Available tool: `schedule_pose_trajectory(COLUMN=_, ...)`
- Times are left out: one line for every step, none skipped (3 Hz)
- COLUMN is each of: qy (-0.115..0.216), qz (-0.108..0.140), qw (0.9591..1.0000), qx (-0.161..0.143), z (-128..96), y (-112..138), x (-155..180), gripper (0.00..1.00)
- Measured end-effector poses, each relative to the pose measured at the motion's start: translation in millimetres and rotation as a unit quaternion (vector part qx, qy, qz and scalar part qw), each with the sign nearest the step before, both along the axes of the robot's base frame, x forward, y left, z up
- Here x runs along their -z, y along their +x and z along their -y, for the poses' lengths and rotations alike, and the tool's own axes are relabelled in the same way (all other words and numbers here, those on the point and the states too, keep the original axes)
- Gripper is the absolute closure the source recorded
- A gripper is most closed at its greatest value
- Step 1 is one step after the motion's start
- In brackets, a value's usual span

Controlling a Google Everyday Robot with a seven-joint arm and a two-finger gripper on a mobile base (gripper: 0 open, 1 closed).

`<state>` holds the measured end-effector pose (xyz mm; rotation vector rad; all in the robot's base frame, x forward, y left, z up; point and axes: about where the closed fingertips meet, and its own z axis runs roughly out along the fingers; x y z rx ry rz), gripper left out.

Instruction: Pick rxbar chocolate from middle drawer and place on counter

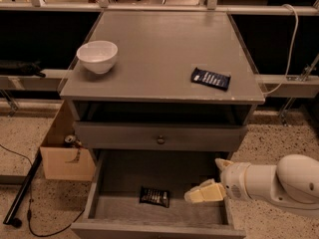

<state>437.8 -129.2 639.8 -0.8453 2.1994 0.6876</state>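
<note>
The rxbar chocolate (154,196), a small black-brown wrapped bar, lies flat on the floor of the open middle drawer (124,176), left of centre. My gripper (201,193), with pale cream fingers on a white arm, reaches in from the right and hangs over the drawer's right part, a short way right of the bar and not touching it. It holds nothing. The grey counter (159,54) is above.
On the counter stand a white bowl (97,56) at the left and a navy-blue bar (211,78) at the right. A closed drawer front with a round knob (160,140) sits above the open drawer. A cardboard box (65,153) and a cable lie on the floor to the left.
</note>
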Motion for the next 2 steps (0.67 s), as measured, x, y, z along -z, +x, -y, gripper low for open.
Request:
schedule_pose_trajectory(qy=0.007, qz=-0.016, qw=0.9998, qx=0.000, z=-6, y=4, x=46, gripper=0.00)
schedule_pose_trajectory(qy=0.010, qz=-0.039, qw=0.9992, qx=0.001, z=-10, y=8, x=84, gripper=0.00)
